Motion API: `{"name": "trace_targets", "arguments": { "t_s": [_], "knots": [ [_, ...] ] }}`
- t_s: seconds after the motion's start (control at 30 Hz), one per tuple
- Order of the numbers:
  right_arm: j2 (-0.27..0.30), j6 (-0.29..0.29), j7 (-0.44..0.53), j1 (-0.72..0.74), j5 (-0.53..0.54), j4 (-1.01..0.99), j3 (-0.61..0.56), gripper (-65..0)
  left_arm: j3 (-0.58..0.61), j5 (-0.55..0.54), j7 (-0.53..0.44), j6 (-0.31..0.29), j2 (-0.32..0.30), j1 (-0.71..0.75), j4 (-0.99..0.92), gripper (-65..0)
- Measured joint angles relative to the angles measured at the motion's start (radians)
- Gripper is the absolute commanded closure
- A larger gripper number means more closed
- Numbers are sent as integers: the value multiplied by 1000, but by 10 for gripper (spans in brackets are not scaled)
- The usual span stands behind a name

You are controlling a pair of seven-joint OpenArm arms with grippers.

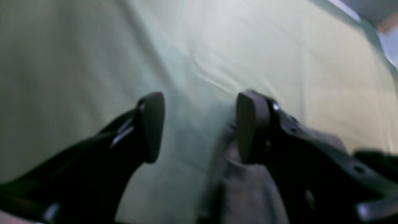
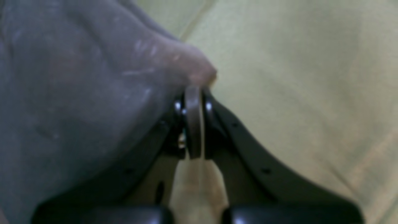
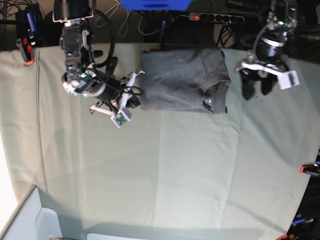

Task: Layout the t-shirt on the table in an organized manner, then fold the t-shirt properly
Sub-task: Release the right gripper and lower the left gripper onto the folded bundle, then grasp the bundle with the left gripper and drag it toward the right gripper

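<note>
While folded, the t-shirt (image 3: 182,80) looks dark grey.

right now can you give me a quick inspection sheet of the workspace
surface: table under pale green cloth, creased
job's things: t-shirt, dark grey, folded into a rough rectangle near the far edge
clutter: nothing seen on the cloth
grippers: right gripper shut, empty, beside the t-shirt's edge; left gripper open, empty, beside the t-shirt's other end
cables: black cables loop around the right arm; power strip with a red light behind the table
surroundings: red clamps at the table edges, blue object behind the far edge, white bin at the near corner
</note>
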Motion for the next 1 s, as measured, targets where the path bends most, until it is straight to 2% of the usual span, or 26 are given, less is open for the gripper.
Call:
{"name": "trace_targets", "arguments": {
  "t_s": [0.1, 0.17, 0.2, 0.3, 0.47, 0.6, 0.73, 0.9, 1.0],
  "knots": [
    [3, 0, -7, -35, -8, 85, 29, 0, 45, 0, 10, 3, -1, -1, -4, -503],
    [3, 0, -10, -55, -7, 137, 27, 0, 59, 0, 91, 2, 0, -3, -4, -536],
    [1, 0, -9, -64, -6, 165, 26, 0, 61, 2, 152, 3, 2, -8, -5, -536],
    [0, 0, -4, -86, 0, 227, 25, 0, 61, 3, 242, 7, 5, -40, -7, -536],
    [1, 0, -11, -132, -4, 283, 25, 0, 63, 3, 306, 6, 40, -142, -100, -536],
    [4, 0, -8, -162, -3, 320, 25, 0, 105, 6, 389, 11, 43, -203, -186, -536],
    [24, 0, -8, -188, -4, 365, 25, 0, 173, 2, 402, -2, 41, -276, -256, -536],
    [26, 0, -8, -210, -4, 400, 62, 0, 182, -1, 383, -9, 40, -298, -314, -528],
    [28, 0, -9, -213, -7, 404, 94, 0, 182, 1, 383, -9, 38, -306, -322, -450]
  ]
}}
